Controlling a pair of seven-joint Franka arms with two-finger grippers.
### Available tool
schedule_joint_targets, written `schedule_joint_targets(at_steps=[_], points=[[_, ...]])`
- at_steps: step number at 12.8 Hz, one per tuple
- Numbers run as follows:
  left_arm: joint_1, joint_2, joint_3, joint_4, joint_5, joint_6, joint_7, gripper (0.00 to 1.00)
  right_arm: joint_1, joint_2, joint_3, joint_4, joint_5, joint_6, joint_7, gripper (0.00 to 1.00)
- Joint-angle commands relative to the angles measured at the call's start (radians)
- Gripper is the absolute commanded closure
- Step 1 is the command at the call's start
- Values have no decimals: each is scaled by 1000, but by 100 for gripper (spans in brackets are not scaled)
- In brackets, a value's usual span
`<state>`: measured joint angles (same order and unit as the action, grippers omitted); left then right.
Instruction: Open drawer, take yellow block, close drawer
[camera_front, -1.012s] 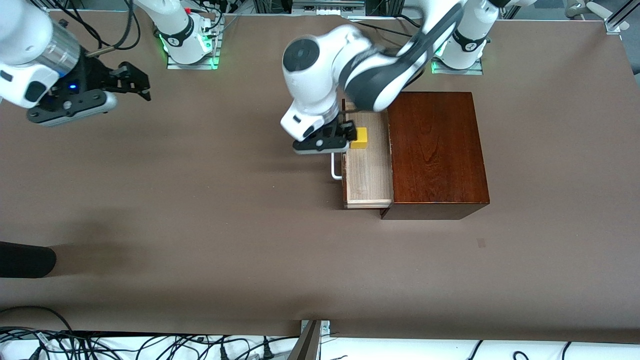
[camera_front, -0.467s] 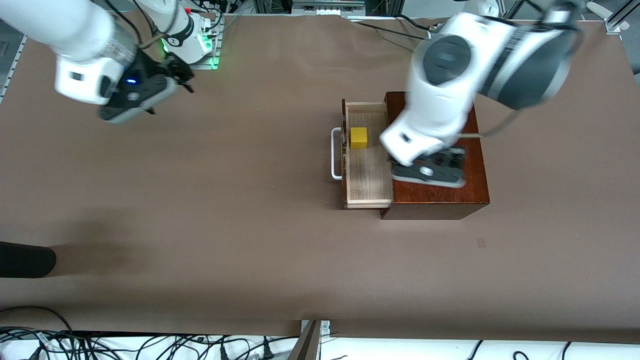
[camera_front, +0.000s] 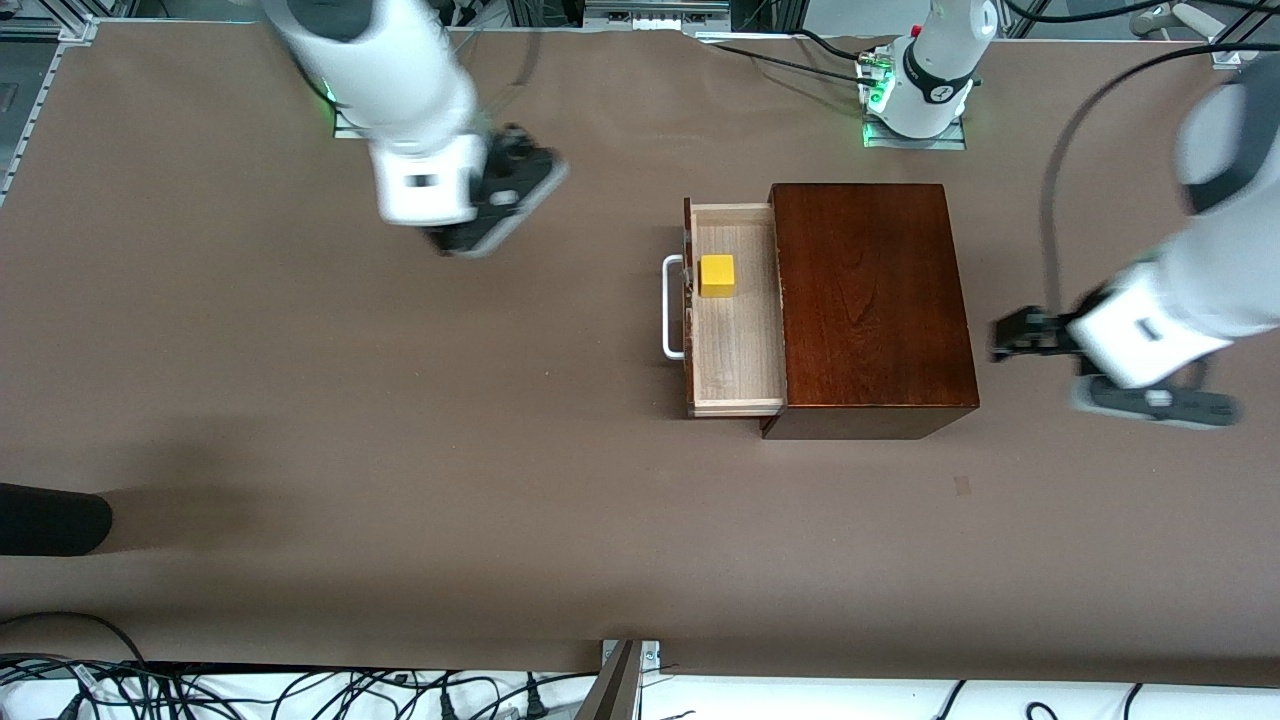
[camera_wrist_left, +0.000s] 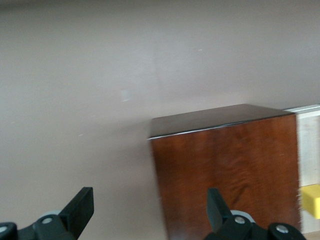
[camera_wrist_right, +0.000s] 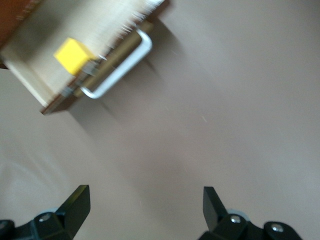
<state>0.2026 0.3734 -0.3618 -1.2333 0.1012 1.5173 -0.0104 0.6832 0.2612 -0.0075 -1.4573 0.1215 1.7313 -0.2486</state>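
Note:
The dark reddish-brown wooden box (camera_front: 870, 300) stands toward the left arm's end of the table. Its drawer (camera_front: 738, 350) is pulled open, white loop handle (camera_front: 672, 305) toward the right arm's end. The yellow block (camera_front: 716, 275) lies in the pale tray, untouched. My right gripper (camera_front: 530, 170) is open and empty over bare table beside the drawer's handle side; its wrist view shows the gripper (camera_wrist_right: 145, 202), the block (camera_wrist_right: 74, 55) and the handle (camera_wrist_right: 120, 70). My left gripper (camera_front: 1008, 335) is open and empty over the table just past the box; its wrist view shows the gripper (camera_wrist_left: 150, 210), the box (camera_wrist_left: 225, 175) and the block (camera_wrist_left: 311, 200).
A black object (camera_front: 50, 520) juts in at the table's edge at the right arm's end. A small pale mark (camera_front: 962, 486) lies nearer the front camera than the box. The arm bases (camera_front: 380, 90) (camera_front: 915, 100) stand farthest from the camera. Cables (camera_front: 300, 690) run below the near edge.
My left gripper left the drawer, swung over the box and out to the table at its own end. My right gripper moved in toward the drawer. The block stayed in the tray.

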Motion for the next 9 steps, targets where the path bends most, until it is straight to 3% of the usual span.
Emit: schedule_joint_targets(at_steps=[1,3,4,7,9], points=[[-168,-207,267,-185,-166,26,58,0,117,119,-12,72,-35,115,-79,0],[-259,-298,400,-297,-184,104,127,0,175,246,-11,214,-109,131,-150,0],[-264,-336,411,-349,-181,171,124,0,208,292,-12,268,-126,132,-178,0],[-252,-410,400,-458,-117,215,31,0,284,391,-14,353,-189,151,-222,0],[-241,-432,356,-497,-87,208,56,0,317,435,-14,357,-241,178,-224,0]])
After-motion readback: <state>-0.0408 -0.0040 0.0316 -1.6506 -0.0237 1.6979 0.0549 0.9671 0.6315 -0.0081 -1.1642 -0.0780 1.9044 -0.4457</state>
